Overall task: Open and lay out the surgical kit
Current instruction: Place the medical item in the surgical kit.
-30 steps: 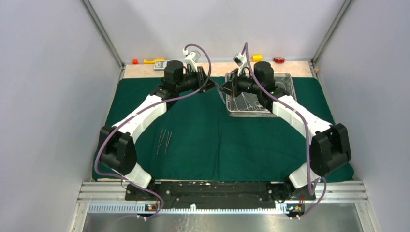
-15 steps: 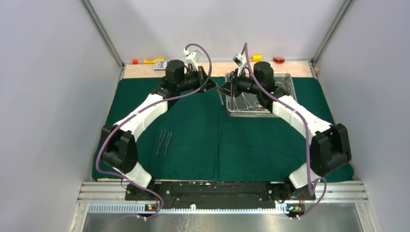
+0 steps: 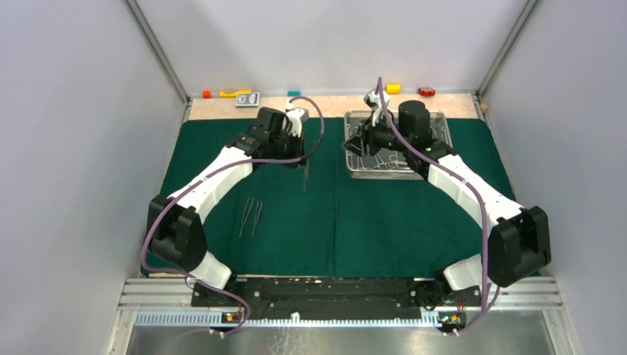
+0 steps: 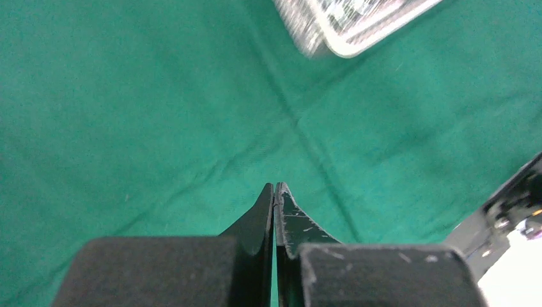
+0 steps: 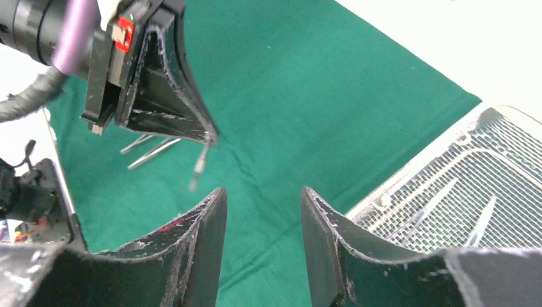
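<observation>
Heads up: your left gripper (image 3: pixel 302 154) is over the large dark green cloth (image 3: pixel 333 222) at about 11 o'clock. Its jaws are pinched together on a slim steel instrument (image 5: pixel 199 167), which pokes out below the tips toward the cloth. Your right gripper (image 5: pixel 262 192) has its jaws apart with nothing between them. It hovers by the left edge of the silver rectangular wire-mesh tray (image 3: pixel 438 117). That tray sits on the cloth around 1 o'clock, with more steel instruments (image 3: pixel 377 157) inside. Two steel tweezers (image 3: pixel 251 217) lie side by side on the cloth at roughly 9 o'clock, well apart from the tray.
</observation>
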You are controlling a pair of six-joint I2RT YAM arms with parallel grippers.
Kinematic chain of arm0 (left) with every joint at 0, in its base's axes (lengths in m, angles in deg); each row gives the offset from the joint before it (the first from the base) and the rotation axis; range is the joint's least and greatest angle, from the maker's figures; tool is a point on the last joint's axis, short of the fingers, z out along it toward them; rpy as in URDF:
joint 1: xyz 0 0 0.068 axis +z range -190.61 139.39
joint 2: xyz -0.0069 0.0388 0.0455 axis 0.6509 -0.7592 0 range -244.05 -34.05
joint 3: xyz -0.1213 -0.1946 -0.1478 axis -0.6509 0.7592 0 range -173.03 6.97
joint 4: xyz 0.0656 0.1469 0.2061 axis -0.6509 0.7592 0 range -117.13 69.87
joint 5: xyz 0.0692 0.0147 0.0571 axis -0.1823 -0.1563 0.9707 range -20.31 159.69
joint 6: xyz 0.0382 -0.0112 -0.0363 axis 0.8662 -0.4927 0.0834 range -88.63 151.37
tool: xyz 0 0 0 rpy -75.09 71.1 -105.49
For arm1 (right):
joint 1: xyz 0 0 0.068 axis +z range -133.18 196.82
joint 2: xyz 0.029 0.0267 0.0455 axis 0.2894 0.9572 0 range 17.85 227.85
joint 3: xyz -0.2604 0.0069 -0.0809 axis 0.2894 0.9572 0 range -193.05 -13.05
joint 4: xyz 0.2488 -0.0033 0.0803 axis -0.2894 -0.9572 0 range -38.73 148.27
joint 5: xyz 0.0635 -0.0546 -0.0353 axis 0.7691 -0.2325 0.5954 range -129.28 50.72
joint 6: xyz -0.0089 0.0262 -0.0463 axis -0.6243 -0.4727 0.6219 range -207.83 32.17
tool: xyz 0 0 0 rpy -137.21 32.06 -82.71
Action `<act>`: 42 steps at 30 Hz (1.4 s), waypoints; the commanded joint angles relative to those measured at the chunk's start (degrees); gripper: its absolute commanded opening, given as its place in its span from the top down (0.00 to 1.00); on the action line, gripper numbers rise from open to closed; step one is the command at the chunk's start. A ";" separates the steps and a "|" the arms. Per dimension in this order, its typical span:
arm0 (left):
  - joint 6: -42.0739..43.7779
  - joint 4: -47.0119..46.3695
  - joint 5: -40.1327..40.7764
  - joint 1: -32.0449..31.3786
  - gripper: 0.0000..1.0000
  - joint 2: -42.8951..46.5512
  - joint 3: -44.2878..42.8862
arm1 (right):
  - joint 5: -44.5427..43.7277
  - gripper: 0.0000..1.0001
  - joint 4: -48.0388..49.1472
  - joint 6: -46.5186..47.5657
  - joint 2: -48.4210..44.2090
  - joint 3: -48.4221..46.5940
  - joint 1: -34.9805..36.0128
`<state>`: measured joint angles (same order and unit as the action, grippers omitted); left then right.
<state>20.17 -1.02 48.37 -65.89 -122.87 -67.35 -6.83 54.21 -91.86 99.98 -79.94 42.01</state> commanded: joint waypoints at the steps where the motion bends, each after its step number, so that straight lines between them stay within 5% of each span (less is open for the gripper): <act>1: 10.02 15.64 6.82 0.79 1.00 -0.95 3.32 | -1.79 0.55 2.81 3.18 -3.10 3.41 -2.50; 13: 12.59 20.18 6.66 9.67 1.00 -7.14 9.55 | -2.74 0.55 3.01 3.75 -1.67 5.05 -5.18; 38: 12.27 19.73 7.01 13.26 1.00 -11.93 10.78 | -1.25 0.57 2.21 5.57 0.11 5.36 -5.85; 42: 12.17 19.57 7.00 13.49 0.93 -12.57 10.61 | -1.25 0.57 2.12 5.58 0.14 5.33 -5.81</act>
<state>31.78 18.58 55.65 -52.92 -134.87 -56.42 -9.17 55.09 -87.36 100.16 -74.43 36.76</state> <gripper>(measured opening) 0.045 0.428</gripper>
